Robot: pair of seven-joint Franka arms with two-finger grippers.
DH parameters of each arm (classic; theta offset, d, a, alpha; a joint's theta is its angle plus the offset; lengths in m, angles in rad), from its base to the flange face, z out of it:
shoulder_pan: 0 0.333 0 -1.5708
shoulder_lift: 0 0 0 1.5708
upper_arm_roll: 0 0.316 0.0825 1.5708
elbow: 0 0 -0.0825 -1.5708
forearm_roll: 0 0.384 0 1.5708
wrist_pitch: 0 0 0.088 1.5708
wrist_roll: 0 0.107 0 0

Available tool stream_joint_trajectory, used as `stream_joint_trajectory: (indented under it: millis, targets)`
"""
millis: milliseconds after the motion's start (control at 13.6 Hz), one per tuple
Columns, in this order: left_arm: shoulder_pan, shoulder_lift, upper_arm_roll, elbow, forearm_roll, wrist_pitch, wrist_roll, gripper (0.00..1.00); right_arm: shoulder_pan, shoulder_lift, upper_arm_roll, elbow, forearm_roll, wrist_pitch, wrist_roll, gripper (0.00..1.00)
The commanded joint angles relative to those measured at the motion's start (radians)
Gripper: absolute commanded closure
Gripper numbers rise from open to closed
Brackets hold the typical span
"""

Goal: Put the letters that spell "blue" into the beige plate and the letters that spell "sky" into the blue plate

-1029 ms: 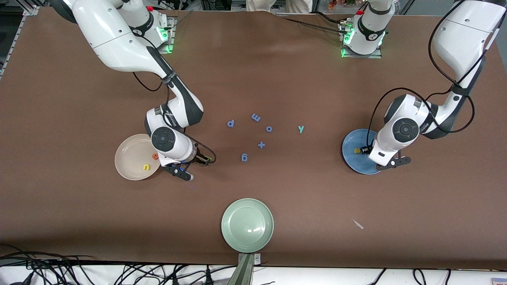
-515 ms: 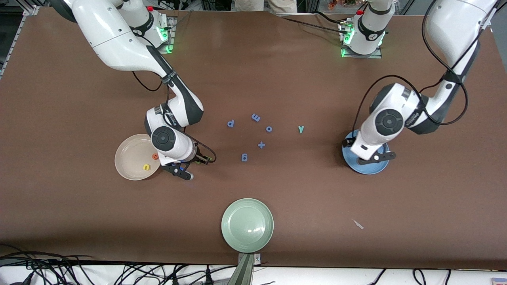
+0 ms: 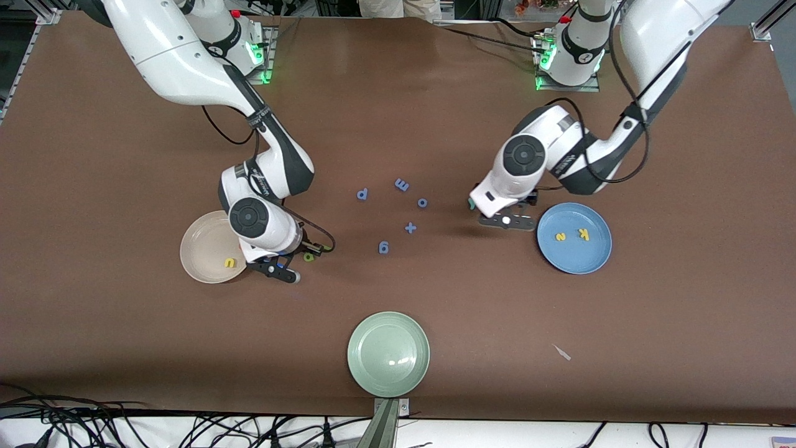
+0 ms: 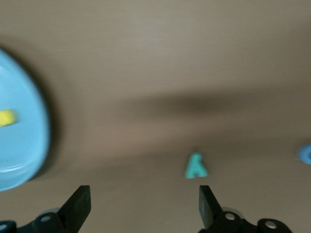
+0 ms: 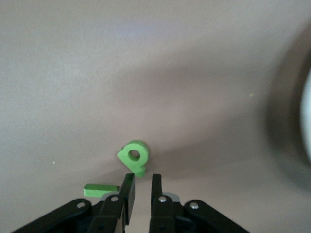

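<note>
The beige plate [image 3: 202, 239] holds a yellow u [image 3: 230, 262]. My right gripper [image 3: 301, 252] [image 5: 142, 178] is low at the table beside that plate, shut with nothing between its fingers. A green b [image 3: 309, 256] [image 5: 133, 155] lies just off its fingertips, and a thin green l [image 5: 100, 190] lies beside one finger. The blue plate [image 3: 591, 255] [image 4: 22, 145] holds a yellow s [image 3: 560, 236] and a yellow k [image 3: 583, 233]. My left gripper [image 3: 479, 205] [image 4: 143, 194] hangs open over the table beside the blue plate. The teal y [image 3: 471, 203] [image 4: 196, 166] lies just ahead of it.
Small blue letters p [image 3: 362, 194], m [image 3: 402, 185], o [image 3: 422, 202], a plus [image 3: 410, 228] and a 6 [image 3: 384, 247] lie mid-table. A pale green plate [image 3: 388, 353] sits nearest the front camera. A pale scrap [image 3: 561, 352] lies toward the left arm's end.
My left arm has swung off the blue plate toward the y, and the k now shows in that plate. My right gripper has shut, and the b lies on the table at its tips.
</note>
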Motion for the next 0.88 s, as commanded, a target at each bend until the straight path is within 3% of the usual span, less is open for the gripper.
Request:
stream_joint_trajectory:
  millis: [0, 221, 294, 441, 809]
  targets:
    - [0.001, 0.068, 0.005, -0.01, 0.018, 0.096, 0.044, 0.04, -0.004, -0.026, -0.006, -0.013, 0.01, -0.019, -0.033, 0.8]
    - [-0.011, 0.121, 0.005, -0.027, 0.134, 0.127, 0.029, 0.16, -0.003, -0.018, -0.006, -0.012, 0.012, -0.015, -0.021, 0.75]
    - [-0.02, 0.131, 0.005, -0.033, 0.135, 0.144, 0.029, 0.23, -0.003, 0.0, -0.004, 0.004, 0.012, -0.002, -0.019, 0.65]
    - [-0.034, 0.134, 0.015, -0.043, 0.135, 0.173, 0.027, 0.26, 0.0, 0.034, -0.004, 0.044, 0.012, 0.007, -0.018, 0.55]
    - [-0.052, 0.154, 0.038, -0.045, 0.15, 0.181, 0.027, 0.32, 0.007, 0.071, -0.006, 0.044, 0.007, 0.074, -0.019, 0.53]
